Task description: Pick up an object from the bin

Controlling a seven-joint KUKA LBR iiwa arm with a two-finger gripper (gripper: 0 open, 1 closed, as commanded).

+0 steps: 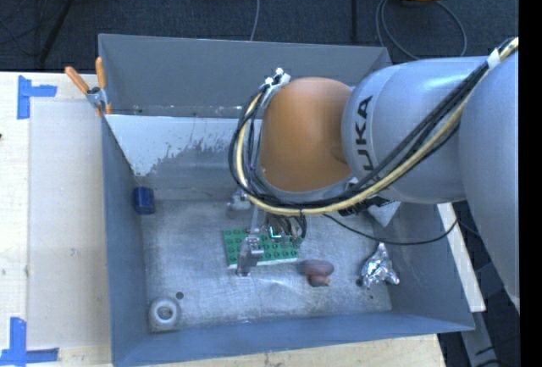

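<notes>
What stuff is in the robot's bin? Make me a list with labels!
green studded plate: flat, in the middle of the bin
gripper: low over the plate's left part
brown lump: just right of the plate
crumpled silver thing: right side
blue block: left side, alone
pale ring: front-left corner

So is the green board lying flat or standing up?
Lying flat. The green board rests on the floor of the bin with its wide face up, and the claw is right over its left part.
</notes>
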